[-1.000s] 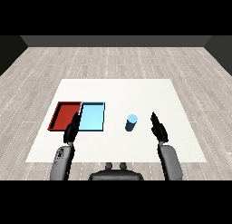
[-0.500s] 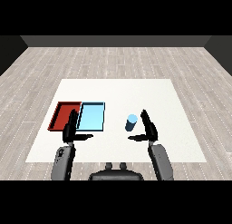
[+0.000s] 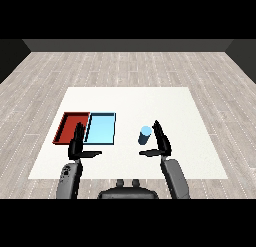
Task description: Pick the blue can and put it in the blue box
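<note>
head view shows my right hand (image 3: pixel 161 141) spread open just beside the blue can (image 3: pixel 144 135), which stands upright to its left, so i am mid-reach and next must curl round it, then carry it leftward to the blue tray (image 3: pixel 101 128).

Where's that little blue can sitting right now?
In the head view the blue can stands upright on the white table, right of the light blue tray and just left of the robot's open right hand.

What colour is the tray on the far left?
Red. The tray shows best in the head view, beside the light blue tray.
</note>
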Controlling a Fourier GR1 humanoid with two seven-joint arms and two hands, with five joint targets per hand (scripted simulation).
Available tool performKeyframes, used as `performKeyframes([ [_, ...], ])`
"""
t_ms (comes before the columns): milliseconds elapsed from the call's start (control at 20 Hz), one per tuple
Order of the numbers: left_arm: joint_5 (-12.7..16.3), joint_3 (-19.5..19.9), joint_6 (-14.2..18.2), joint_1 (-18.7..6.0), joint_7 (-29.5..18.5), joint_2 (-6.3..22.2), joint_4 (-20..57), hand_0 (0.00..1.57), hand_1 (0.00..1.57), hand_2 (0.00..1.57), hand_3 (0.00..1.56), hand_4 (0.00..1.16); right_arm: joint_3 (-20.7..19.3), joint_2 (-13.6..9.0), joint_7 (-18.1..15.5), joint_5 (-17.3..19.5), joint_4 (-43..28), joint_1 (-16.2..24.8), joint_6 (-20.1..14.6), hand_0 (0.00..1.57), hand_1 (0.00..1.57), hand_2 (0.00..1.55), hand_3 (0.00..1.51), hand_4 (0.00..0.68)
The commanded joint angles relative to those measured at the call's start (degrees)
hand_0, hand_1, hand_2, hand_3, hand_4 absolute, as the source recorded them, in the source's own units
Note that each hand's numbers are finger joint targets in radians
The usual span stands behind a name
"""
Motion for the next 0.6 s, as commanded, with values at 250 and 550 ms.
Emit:
performKeyframes([
  [250,-0.71,0.91,0.26,-1.87,-3.05,0.61,3.11,0.00,0.00,0.00,0.00,0.00,-0.37,-0.17,0.45,0.06,-0.17,0.71,0.93,0.00,0.00,0.00,0.00,0.000],
  [550,-1.90,-2.16,2.60,1.06,-3.71,-2.28,0.84,0.00,0.00,0.00,0.00,0.00,-2.40,-0.51,0.72,-1.32,1.21,-0.73,0.35,0.00,0.00,0.00,0.00,0.000],
])
